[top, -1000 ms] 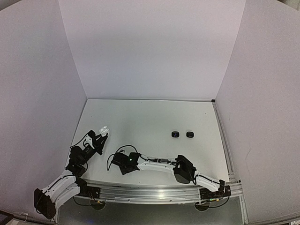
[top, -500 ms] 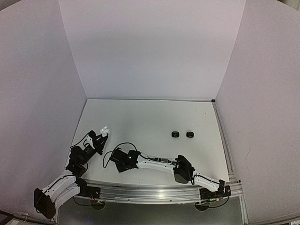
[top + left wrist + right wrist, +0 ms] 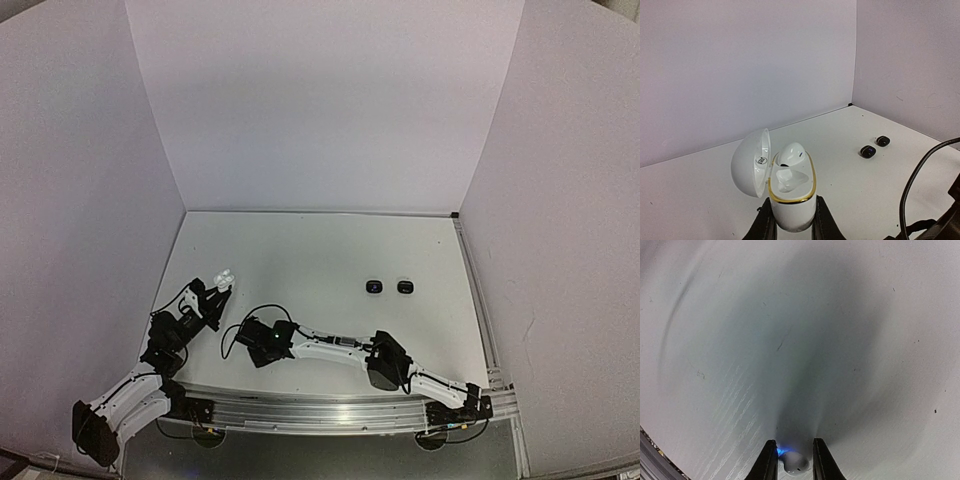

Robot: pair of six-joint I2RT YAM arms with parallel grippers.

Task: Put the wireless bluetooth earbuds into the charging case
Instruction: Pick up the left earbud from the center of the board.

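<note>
**Right pincer** [image 3: 793,445]: low over the counter [image 3: 865,340]. Jaws stand narrow, one on either side of the loose white earbud [image 3: 794,463]; whether they press it cannot be told. The earbud lies on the counter just behind the fingertips, with a blue glow at its left. Bare counter stretches ahead; the counter edge [image 3: 652,452] shows at this pincer's lower left.

**Left pincer** [image 3: 792,222]: clamped on the charging case [image 3: 790,202], which is upright with its lid swung open to the left. The seated white earbud [image 3: 791,153] is in the farther well.

**Black earbuds** [image 3: 867,151]: two, side by side, well ahead and right of the left pincer, on open counter short of the walls [image 3: 740,75].
</note>
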